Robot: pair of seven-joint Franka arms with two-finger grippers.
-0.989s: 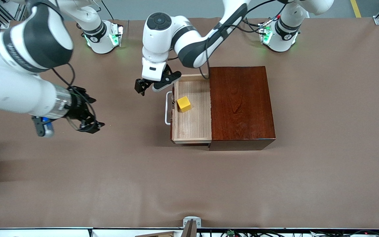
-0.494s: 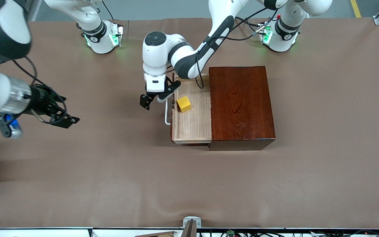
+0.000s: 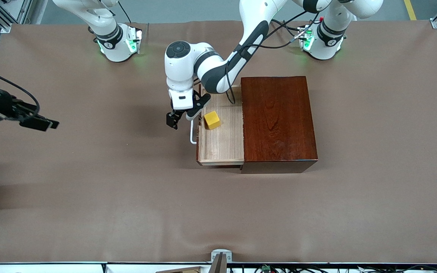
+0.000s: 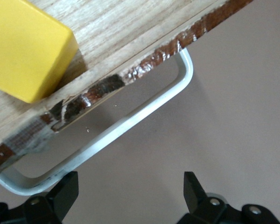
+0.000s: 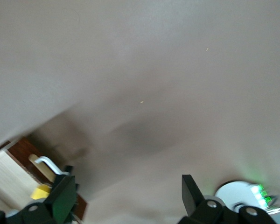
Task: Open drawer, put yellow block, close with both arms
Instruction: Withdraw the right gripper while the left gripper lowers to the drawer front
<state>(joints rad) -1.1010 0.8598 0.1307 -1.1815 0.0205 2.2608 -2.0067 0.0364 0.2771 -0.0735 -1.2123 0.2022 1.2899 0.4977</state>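
The drawer [image 3: 222, 146] stands pulled out of the dark wooden box [image 3: 277, 119], and the yellow block [image 3: 212, 120] lies in it close to the front board. My left gripper [image 3: 173, 120] hangs open just outside the white handle [image 3: 192, 132], at the handle's end nearer the arm bases. In the left wrist view the open left gripper [image 4: 129, 192] holds nothing, with the handle [image 4: 130, 122] right ahead of its fingertips [image 4: 65, 189] and the block [image 4: 23, 46] past the drawer front. My right gripper [image 3: 36, 122] is open and empty, high over the table's right-arm end.
The brown table cover [image 3: 127, 197] spreads around the box. The right wrist view looks down on bare cover [image 5: 154, 70], with the drawer handle [image 5: 49, 163] and the block [image 5: 41, 191] small in a corner. The arm bases [image 3: 118, 41] stand along the table's edge farthest from the front camera.
The left gripper has come down beside the drawer handle. The right arm has drawn away toward its own end of the table, and is now mostly out of the front view.
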